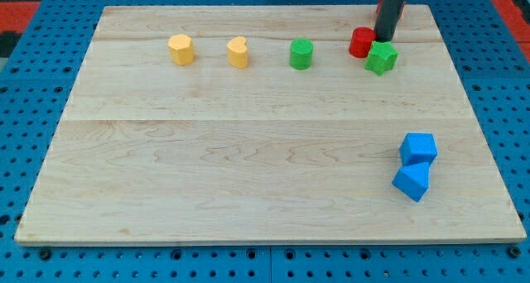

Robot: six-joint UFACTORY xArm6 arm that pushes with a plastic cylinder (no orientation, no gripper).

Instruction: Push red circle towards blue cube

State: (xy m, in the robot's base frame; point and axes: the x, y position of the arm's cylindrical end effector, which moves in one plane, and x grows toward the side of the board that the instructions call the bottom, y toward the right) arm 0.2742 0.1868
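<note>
Blue pegboard (248, 266) borders wooden board (248, 151); no pincer, my tip (383, 40) touching red circle (361, 43).

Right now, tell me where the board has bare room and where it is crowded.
Free: the wide middle and the view's bottom left, below the yellow blocks and green cylinder, left of the blue cube. Crowded: the view's top right, where my tip sits by the red circle and green star.
</note>
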